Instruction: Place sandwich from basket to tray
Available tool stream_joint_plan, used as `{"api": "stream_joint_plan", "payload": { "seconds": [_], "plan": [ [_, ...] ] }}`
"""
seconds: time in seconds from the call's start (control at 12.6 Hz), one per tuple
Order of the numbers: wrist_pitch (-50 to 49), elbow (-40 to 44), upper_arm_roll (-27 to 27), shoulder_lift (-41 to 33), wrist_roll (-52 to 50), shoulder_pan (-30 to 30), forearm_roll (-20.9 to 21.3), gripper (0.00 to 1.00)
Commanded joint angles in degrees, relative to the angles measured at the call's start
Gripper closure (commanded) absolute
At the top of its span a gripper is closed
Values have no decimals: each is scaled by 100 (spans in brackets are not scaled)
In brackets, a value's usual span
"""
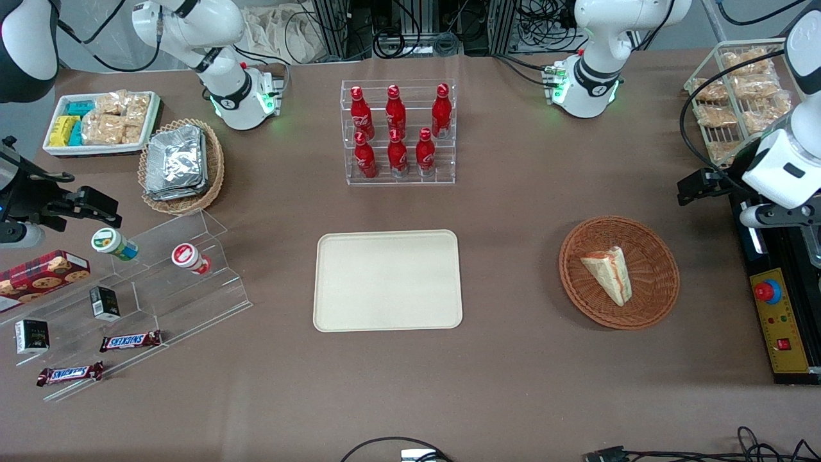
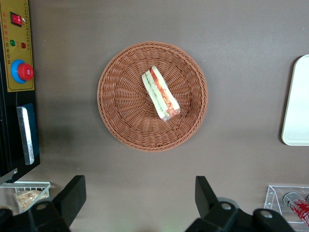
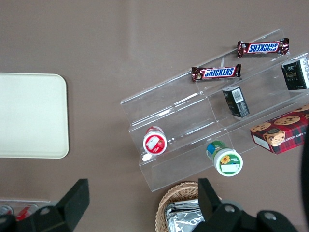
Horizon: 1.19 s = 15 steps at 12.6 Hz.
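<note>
Sandwich (image 2: 161, 94) lies untouched in basket (image 2: 116, 111) below the raised, wide-open gripper (image 2: 140, 203); tray (image 1: 333, 308) waits bare, everything left.

Basket (image 1: 654, 292): woven wicker, rough, reddish-brown. Tray (image 1: 387, 280): smooth matt cream plastic. Bench (image 1: 513, 359): matt brown cloth; gripper (image 2: 140, 200) fingers (image 2: 73, 195): black matt plastic.

Left arm raised at working arm's end of table, wrist camera facing straight down. Gripper (image 2: 137, 203) held high above table surface, fingers (image 2: 205, 193) spread wide, nothing between them.
</note>
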Motion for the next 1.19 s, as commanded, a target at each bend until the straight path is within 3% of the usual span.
{"api": "stream_joint_plan", "payload": {
  "seconds": [0.0, 0.71, 1.03, 1.11],
  "plan": [
    [48, -253, 66, -165, 38, -71, -22, 0],
    [13, -211, 110, -104, -163, -18, -31, 0],
    [-22, -229, 127, 132, -1366, -27, -48, 0],
    [13, -229, 136, 316, -1542, -27, -214, 0]
  ]
}}
